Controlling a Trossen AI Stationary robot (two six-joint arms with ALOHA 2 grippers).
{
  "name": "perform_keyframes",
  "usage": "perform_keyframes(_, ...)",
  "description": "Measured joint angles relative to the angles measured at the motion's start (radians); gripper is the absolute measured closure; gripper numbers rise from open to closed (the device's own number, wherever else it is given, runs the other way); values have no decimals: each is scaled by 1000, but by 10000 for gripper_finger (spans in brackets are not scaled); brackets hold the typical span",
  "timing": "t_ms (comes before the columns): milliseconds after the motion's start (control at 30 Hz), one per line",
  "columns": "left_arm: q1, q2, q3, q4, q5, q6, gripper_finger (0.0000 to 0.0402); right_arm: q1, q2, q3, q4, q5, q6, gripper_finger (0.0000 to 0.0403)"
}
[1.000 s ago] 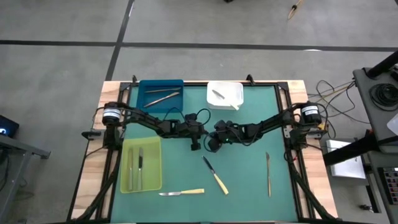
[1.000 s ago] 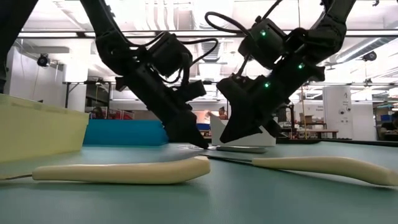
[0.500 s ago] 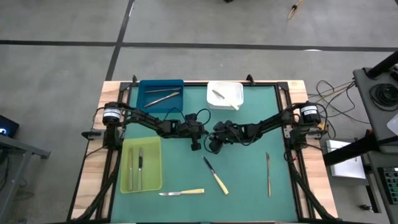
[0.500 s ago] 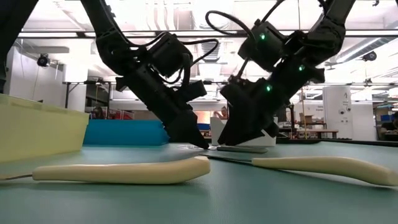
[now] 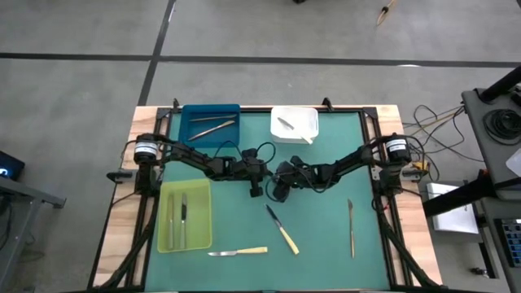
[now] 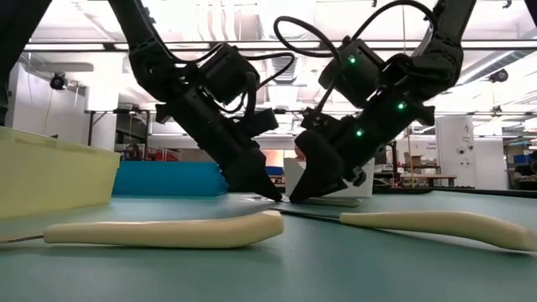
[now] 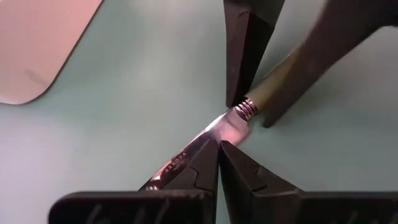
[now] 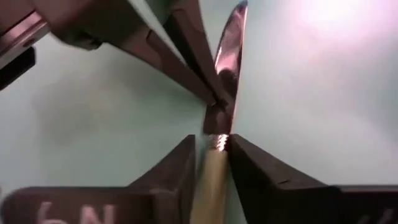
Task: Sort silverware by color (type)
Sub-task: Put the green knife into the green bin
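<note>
1. Both arms meet at the middle of the green table (image 5: 326,228), tips pointed down at one knife (image 7: 205,140) lying flat between them.
2. The left gripper (image 7: 218,149) has its fingers pressed together, the tip resting on the knife's blade next to the ribbed collar.
3. The right gripper (image 8: 211,146) straddles the pale yellow handle just behind that collar, fingers (image 8: 180,163) a little apart on either side; I cannot tell whether they actually pinch it.
4. From table height, the two tips (image 6: 281,198) nearly touch on the mat.
5. Two more yellow-handled knives lie nearer the front edge: one (image 5: 282,229) angled, one (image 5: 238,253) almost level.
6. A grey utensil (image 5: 352,228) lies alone on the right side.
7. The yellow-green tray (image 5: 167,236) at left holds a couple of grey pieces, the blue tray (image 5: 189,134) at the back holds some too, and the white tray (image 5: 305,130) holds one.
</note>
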Motion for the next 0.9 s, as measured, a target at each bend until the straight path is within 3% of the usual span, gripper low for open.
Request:
perform_keyframes(133,0,-1,-2,-2,-1,0,402,0,51,1,41,25,21,366)
perform_keyframes(467,-1,-61,-16,-33,13,-12,401,-2,25,-5,62,15,5,368)
perform_keyframes(700,-2,-258,-86,-34,6,-15,401,-2,-83,-27,66,5,2,368)
perform_keyframes(900,-3,-499,-179,2,-1,-14,401,1,-186,-110,147,-2,-24,370)
